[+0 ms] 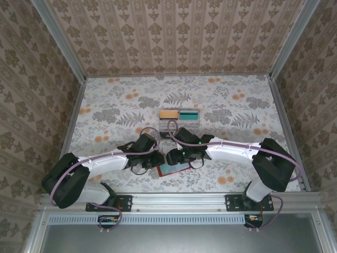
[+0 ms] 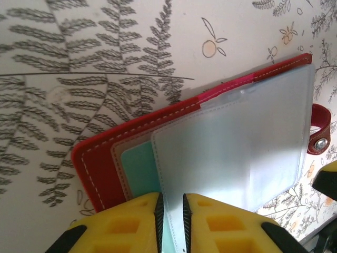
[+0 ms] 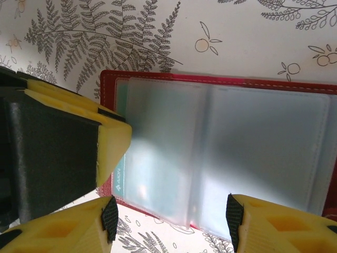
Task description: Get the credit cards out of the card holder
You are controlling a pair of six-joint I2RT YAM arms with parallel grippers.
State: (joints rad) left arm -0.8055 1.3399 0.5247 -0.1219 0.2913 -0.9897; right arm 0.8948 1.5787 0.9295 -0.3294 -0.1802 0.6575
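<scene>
The red card holder lies open on the floral table between both grippers. In the left wrist view its red cover holds frosted plastic sleeves, with a teal credit card in the pocket under them. My left gripper has its jaws nearly together around the top sleeve's near edge, with a slim gap showing. My right gripper hangs open over the sleeves, holding nothing. The left gripper's yellow finger sits at the holder's left edge, beside the teal card.
A clear compartment tray with orange and teal contents stands behind the grippers, mid-table. The holder's closing tab sticks out on its right side. Patterned walls ring the table; the near rail lies close in front of the holder.
</scene>
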